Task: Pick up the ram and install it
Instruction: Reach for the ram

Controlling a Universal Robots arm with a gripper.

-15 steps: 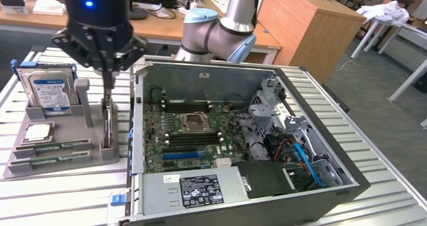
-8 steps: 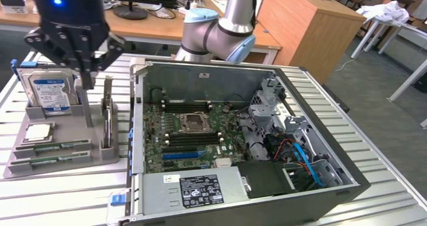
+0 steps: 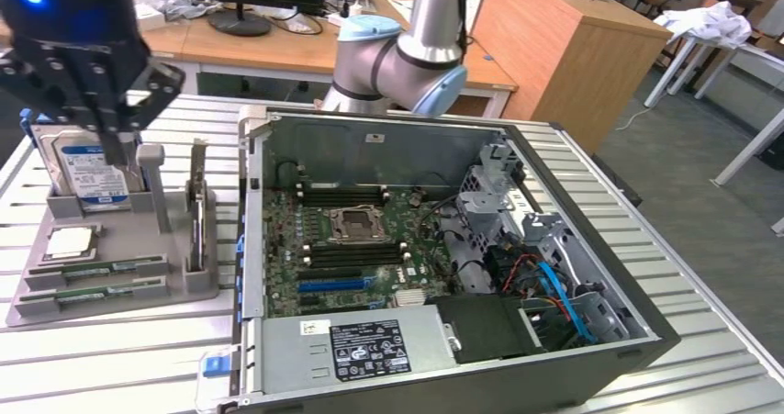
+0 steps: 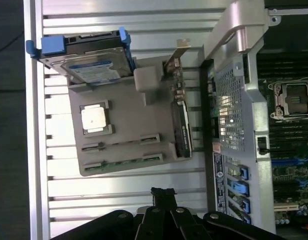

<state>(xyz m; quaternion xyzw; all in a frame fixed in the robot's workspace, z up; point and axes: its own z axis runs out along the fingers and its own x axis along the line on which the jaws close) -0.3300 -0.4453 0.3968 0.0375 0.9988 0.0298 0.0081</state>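
We see the open case (image 3: 588, 276) on the slatted tabletop (image 3: 110, 359). Its power supply (image 3: 355, 345) carries a black label in print too small for us to read. The arm (image 3: 398, 65) rises at the far side of the case. On the exterior view's left, a drive (image 3: 92, 171) with a blue-and-white label stands on the grey tray (image 3: 184, 290). The fingers (image 3: 117, 143) hang over the ram end of the tray, pointing down, pressed together and holding nothing. The ram (image 3: 92, 294) lies in the tray's near end.
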